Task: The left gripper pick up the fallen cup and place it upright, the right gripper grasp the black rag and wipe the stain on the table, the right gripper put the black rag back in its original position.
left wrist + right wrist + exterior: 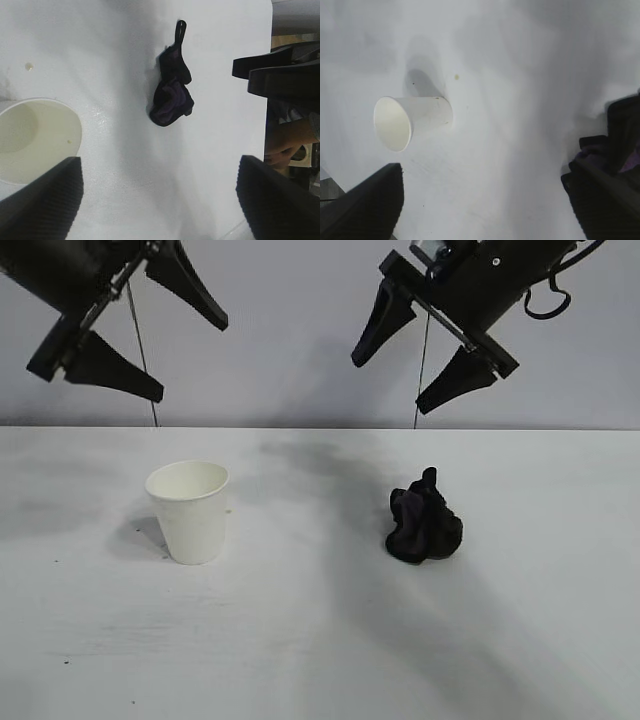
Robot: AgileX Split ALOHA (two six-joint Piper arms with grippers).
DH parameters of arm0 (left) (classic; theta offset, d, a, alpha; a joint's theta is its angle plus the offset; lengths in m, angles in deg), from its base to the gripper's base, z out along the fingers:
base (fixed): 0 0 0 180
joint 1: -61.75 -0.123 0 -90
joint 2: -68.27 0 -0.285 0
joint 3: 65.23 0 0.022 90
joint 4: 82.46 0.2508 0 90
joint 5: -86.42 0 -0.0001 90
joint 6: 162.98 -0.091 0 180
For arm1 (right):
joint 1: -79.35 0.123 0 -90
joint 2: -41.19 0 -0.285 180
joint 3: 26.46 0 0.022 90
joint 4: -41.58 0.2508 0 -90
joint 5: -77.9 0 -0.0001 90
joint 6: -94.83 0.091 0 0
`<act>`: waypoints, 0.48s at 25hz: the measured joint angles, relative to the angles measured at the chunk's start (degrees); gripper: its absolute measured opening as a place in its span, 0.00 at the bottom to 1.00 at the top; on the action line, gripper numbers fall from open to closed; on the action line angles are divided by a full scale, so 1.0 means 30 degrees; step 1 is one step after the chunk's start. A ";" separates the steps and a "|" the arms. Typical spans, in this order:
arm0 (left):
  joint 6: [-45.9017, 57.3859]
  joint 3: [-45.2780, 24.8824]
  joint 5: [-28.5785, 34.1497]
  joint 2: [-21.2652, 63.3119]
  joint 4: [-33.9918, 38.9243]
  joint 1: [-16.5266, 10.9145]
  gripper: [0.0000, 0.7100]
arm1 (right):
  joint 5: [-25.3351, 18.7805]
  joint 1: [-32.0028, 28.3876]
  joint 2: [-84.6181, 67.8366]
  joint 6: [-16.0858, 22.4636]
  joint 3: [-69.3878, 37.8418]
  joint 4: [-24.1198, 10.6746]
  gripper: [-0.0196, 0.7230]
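Cup (189,511): upright on the table (320,640), at its left half, mouth up. Left gripper (150,335): raised well above the cup, fingers spread wide, empty. Right gripper (425,355): raised above the rag (424,519), fingers likewise wide apart and empty. Rag: bunched on the table, right of the cup and well apart from it. A small yellowish spot (456,77) lies near the cup.
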 joint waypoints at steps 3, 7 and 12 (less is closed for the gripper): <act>0.0022 -0.0075 0.0133 -0.0393 0.0000 0.0000 0.85 | 0.0000 0.0000 -0.0018 0.0000 0.0000 0.0000 0.86; 0.0019 -0.0075 -0.0105 -0.0407 -0.0707 0.0000 0.85 | 0.0000 0.0000 -0.0018 0.0000 0.0000 0.0000 0.86; 0.0019 -0.0075 -0.0235 -0.0407 -0.0874 0.0000 0.85 | 0.0000 0.0000 -0.0018 0.0000 0.0000 0.0000 0.86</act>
